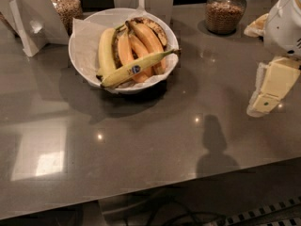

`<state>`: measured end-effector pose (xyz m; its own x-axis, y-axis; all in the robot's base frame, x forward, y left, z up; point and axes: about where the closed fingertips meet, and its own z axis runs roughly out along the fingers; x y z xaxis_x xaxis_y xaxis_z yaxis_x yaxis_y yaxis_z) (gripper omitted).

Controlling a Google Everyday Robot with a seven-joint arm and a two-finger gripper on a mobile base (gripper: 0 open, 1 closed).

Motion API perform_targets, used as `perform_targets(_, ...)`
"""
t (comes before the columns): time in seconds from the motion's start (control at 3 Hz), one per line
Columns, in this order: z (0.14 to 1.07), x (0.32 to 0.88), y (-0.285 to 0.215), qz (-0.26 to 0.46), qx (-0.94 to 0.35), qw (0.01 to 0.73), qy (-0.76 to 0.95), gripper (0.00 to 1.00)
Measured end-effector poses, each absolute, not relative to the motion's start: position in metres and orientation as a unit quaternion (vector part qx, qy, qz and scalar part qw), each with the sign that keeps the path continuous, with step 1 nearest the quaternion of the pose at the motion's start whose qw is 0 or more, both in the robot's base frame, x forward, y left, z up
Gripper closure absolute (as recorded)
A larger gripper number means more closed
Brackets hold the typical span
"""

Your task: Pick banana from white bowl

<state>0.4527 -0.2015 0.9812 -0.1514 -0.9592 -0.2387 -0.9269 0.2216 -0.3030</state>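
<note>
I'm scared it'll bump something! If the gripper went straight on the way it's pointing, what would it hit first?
Probably the counter just below it. The gripper, at the right, points down and slightly left, well away from the bowl and banana. Depth is hard to judge.
</note>
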Motion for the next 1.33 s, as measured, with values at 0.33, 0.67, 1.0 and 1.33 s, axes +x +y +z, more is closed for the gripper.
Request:
perform_targets(0.33,0.988,0.485,-0.172,-0.042,-0.658,0.247,0.71,0.0)
perform_targets(0.67,0.996,0.518,-0.138,-0.028,-0.692,0.291,0.66,0.0)
perform_targets(1.0,1.0,0.55,-0.097,0.017,-0.715,0.332,0.615,0.0)
perform_targets(1.33,1.0,0.55,-0.097,0.017,-0.715,0.332,0.614,0.0)
